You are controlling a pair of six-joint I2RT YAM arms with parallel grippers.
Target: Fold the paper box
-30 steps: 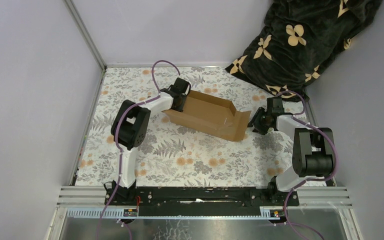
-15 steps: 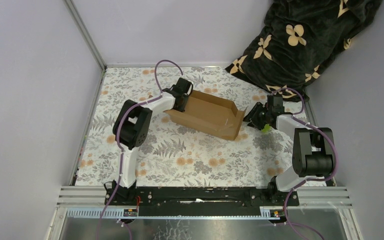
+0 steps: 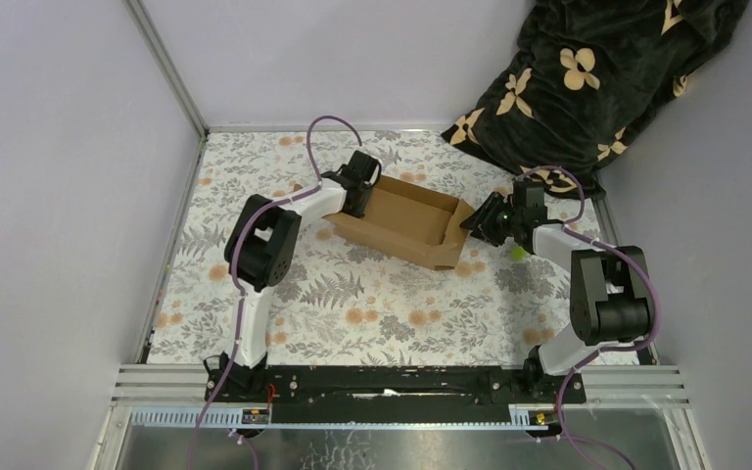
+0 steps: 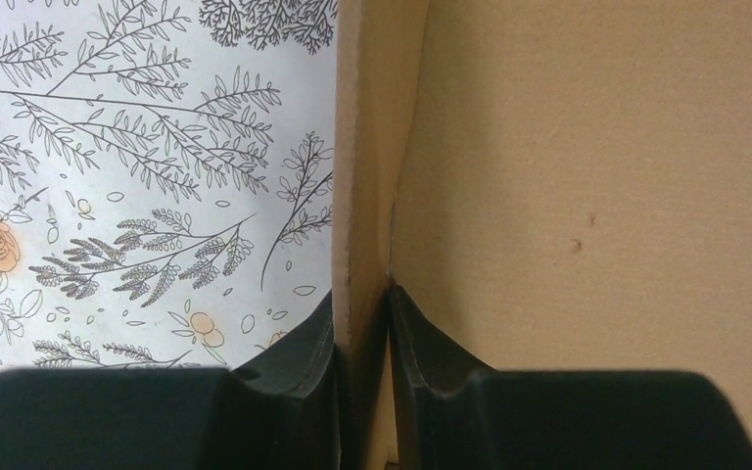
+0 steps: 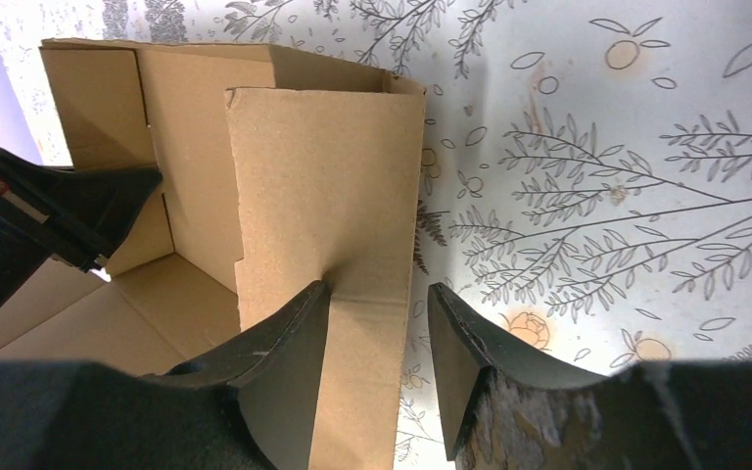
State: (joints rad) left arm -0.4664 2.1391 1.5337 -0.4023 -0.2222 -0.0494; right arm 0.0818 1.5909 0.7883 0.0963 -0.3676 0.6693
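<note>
The paper box (image 3: 401, 223) is brown cardboard, partly formed as an open tray on the flowered cloth. My left gripper (image 3: 362, 186) is at its left end. In the left wrist view the left gripper (image 4: 362, 294) is shut on the box's upright end wall (image 4: 367, 147). My right gripper (image 3: 483, 219) is at the box's right end. In the right wrist view the right gripper (image 5: 380, 294) is open and presses on the upright end flap (image 5: 328, 176) from outside. One finger (image 5: 284, 362) lies against the flap's outer face; the other finger (image 5: 460, 343) stands apart outside it.
A small lime-green block (image 3: 517, 253) lies on the cloth just right of my right gripper. A dark flowered blanket (image 3: 597, 78) is heaped in the far right corner. Grey walls and a metal rail (image 3: 166, 88) bound the cloth.
My right gripper has moved left and farther in, swinging the box's right end flap up and inward. The green block has come into view. The left gripper keeps its hold.
</note>
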